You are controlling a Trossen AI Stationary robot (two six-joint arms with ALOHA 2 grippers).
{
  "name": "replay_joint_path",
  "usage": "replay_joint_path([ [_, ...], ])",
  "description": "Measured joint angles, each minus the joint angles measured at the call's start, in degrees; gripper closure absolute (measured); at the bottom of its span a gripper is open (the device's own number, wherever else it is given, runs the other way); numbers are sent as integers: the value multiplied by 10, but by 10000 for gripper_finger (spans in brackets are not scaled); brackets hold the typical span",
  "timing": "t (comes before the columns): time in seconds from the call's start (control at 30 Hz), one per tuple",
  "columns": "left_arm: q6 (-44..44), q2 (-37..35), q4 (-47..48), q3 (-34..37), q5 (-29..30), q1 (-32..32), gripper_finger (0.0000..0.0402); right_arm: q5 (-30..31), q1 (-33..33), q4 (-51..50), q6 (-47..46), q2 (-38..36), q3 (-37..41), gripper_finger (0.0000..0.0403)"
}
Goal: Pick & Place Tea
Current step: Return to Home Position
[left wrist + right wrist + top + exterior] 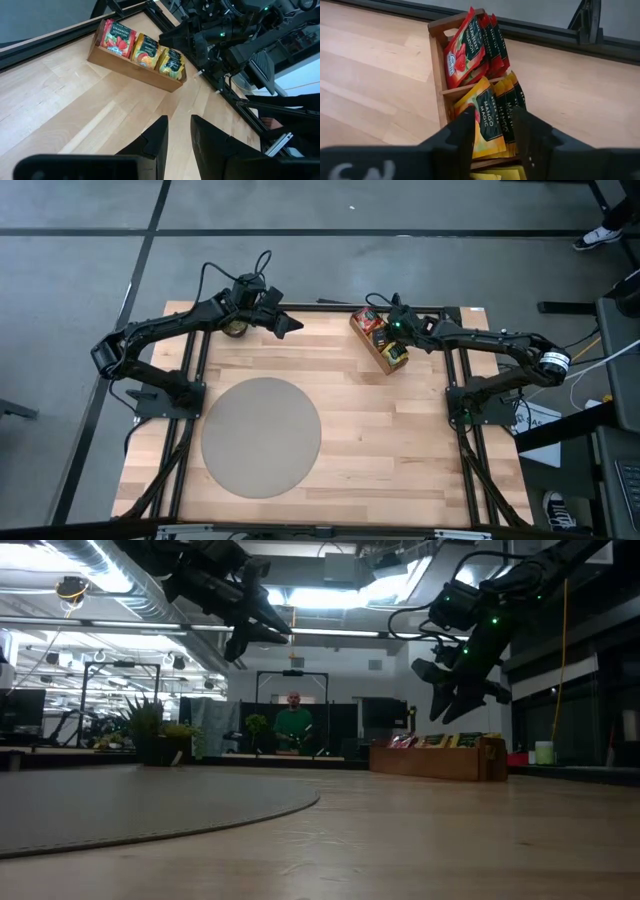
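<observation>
Right gripper: hung just above the wooden organizer, over its middle section, fingers moderately parted and holding nothing.
Left gripper: raised over the table's far left part, fingers a little apart, empty.
Tea: red sachets stood packed in one end section, yellow-orange sachets in the middle, and yellow ones in the other end section. No sachet showed loose on the table.
Stage: sorting looked finished; only the withdrawal seemed left.
Risk: the sachets stood above the rim, just below the right fingertips. A pull-back that dipped or swept sideways could catch a corner and flick one out, or nudge the organizer.
Surroundings: round grey mat lay well apart toward the front, a potted plant stood in the background, and a person in green was beyond the table.
Obstacles: nothing appeared to block either arm's way upward.
</observation>
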State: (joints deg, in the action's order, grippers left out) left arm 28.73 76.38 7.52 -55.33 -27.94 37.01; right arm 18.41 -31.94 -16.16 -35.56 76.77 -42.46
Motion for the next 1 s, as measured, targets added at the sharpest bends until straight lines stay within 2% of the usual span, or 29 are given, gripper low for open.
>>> replay_joint_path([
  [0.23,-15,0,0,0,35,0,326,-10,0,0,-1,0,0,269],
  [0.43,-15,0,0,0,45,0,326,-83,0,0,29,0,0,269],
  [0.53,-15,0,-4,0,54,0,323,-114,0,1,-21,0,0,269],
  [0.57,-15,0,-5,0,66,0,323,-141,0,2,-24,0,0,269],
  [0.63,1,0,-4,0,77,0,322,-211,7,23,28,0,0,269],
  [0.77,-7,0,-1,0,61,0,325,-410,47,103,123,-13,0,269],
  [0.83,-19,0,0,0,52,-1,324,-456,70,111,137,-30,-1,269],
  [0.9,-19,0,0,0,48,-3,323,-443,92,94,138,-57,2,269],
  [1.0,-20,0,0,0,48,-3,322,-374,124,88,134,-116,35,269],
])
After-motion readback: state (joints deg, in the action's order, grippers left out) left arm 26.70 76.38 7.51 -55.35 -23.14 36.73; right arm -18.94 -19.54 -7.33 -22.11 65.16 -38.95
